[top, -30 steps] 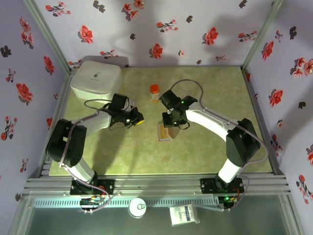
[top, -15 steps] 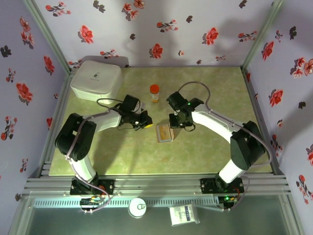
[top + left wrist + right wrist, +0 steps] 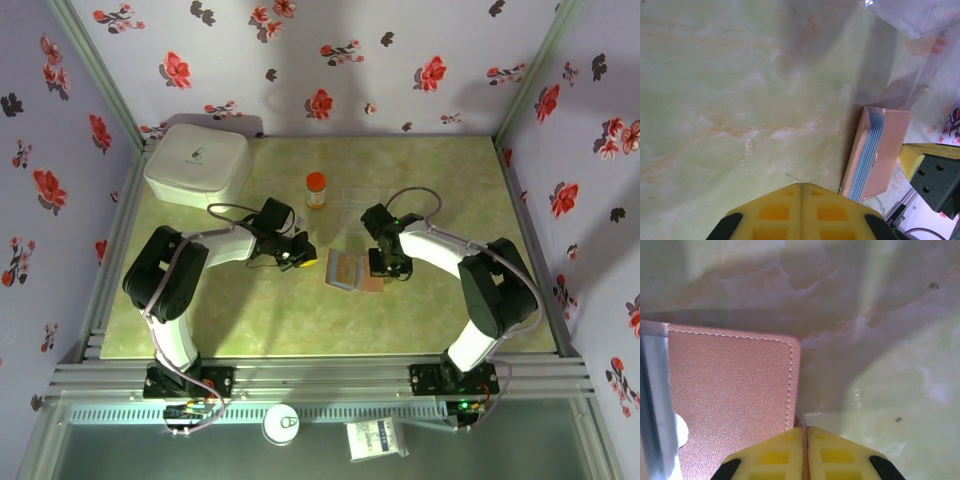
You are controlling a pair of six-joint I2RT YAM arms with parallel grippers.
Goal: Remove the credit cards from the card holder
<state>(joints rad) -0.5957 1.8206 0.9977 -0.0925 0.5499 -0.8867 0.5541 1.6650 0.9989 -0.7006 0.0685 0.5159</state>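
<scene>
On the table (image 3: 250,320), the card holder (image 3: 352,270) is now spread open and shifted towards 3 o'clock; its 3 o'clock flap is pinched in the shut right gripper (image 3: 385,268), the closed, empty left gripper (image 3: 303,258) is brought to 9 o'clock; no credit cards are drawn out yet

Nothing legible — mark on white box (image 3: 197,163) blurred.

Card holder (image 3: 345,270), bottle (image 3: 316,188), box (image 3: 197,163) on table (image 3: 300,320)
</scene>
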